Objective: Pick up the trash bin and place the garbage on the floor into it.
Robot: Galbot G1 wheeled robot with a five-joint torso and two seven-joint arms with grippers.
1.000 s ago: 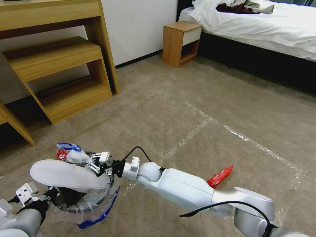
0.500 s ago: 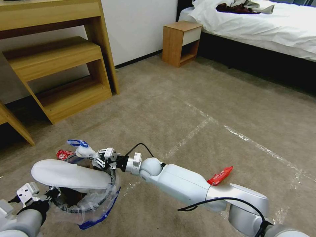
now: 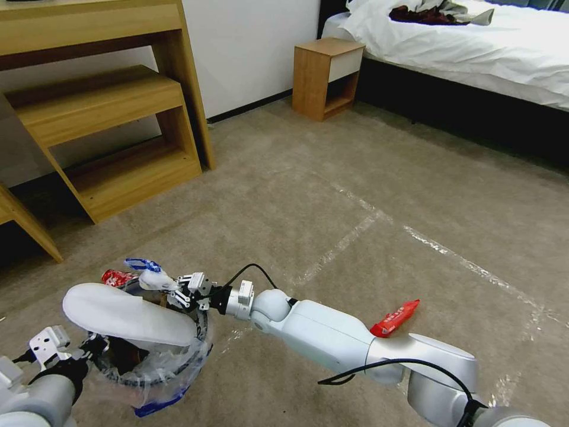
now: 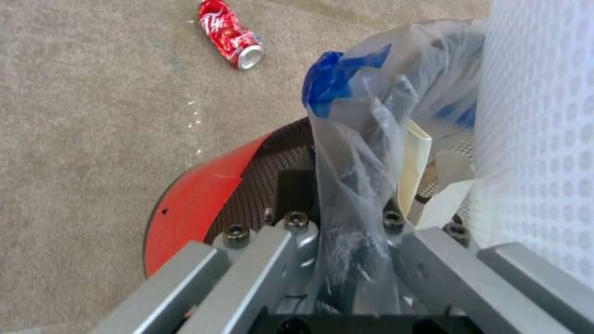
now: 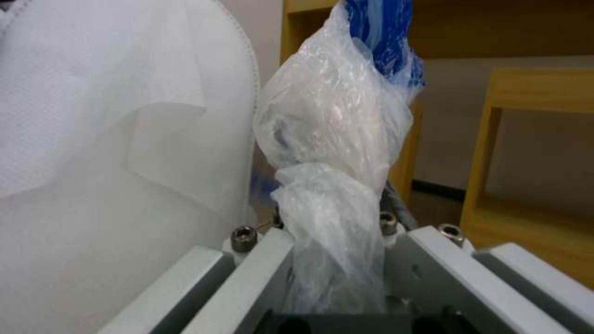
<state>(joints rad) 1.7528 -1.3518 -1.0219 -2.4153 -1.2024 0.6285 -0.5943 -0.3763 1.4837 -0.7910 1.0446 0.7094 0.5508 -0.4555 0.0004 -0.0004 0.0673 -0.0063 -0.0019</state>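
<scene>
bin: small round red-and-blue trash bin [image 3: 151,370] lined with crinkled clear plastic bag, low at the robot's left, base not clearly visible, cannot tell if lifted off the floor
left gripper: left gripper [image 4: 346,241] at bin's near rim, clamped on a bunch of the liner bag plus rim edge
right gripper: right gripper [image 3: 178,292] at bin's far rim, pinched shut on a twisted wad of clear-and-blue plastic [image 5: 337,153]
slipper: flat white fabric slipper [image 3: 124,313] lying across bin mouth, one end sticking out past rim, not down inside
can: crushed red drink can [image 4: 230,33] on beige-grey carpet floor [image 3: 367,178] just beyond bin's far rim
wrapper: long red wrapper [image 3: 396,317] on carpet well to the right of bin, partly behind right forearm
risk 1: plastic wad possibly part of the liner; pulling likely drags liner off rim or tips bin
risk 2: slipper balanced over rim; any jolt to bin probably slides it back onto carpet
risk 3: left hold mostly on thin bag, so liable to slip or tear under load
counts: bin 1, slipper 1, can 1, wrapper 1, plastic wad 1, grippers 2
</scene>
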